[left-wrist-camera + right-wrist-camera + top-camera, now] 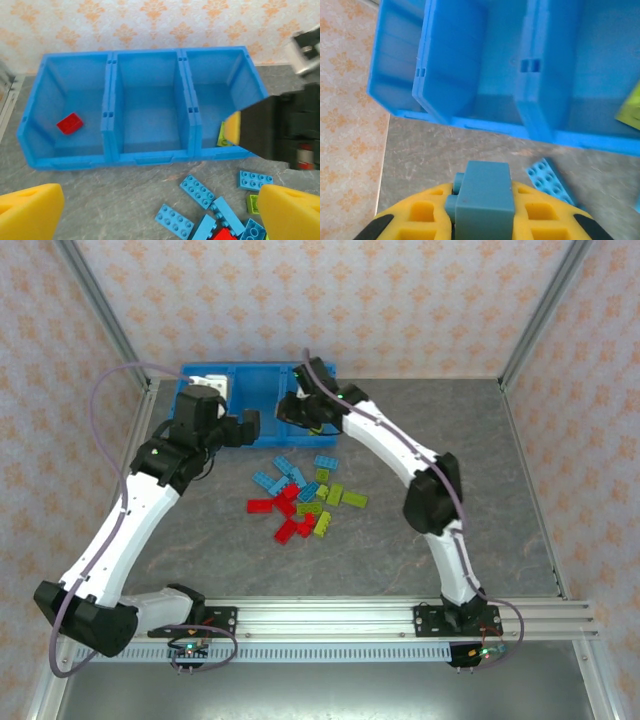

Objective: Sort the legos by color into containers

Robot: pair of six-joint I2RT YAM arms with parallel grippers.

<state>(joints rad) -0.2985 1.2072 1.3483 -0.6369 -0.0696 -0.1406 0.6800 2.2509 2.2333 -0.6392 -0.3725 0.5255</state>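
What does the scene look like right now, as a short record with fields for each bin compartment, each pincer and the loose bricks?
left compartment: one red brick
middle compartment: no brick visible
right compartment: one lime green brick, partly hidden
left pincer: open, holding nothing
right pincer: shut on a light blue brick
loose bricks: red, light blue and lime green pile on the table
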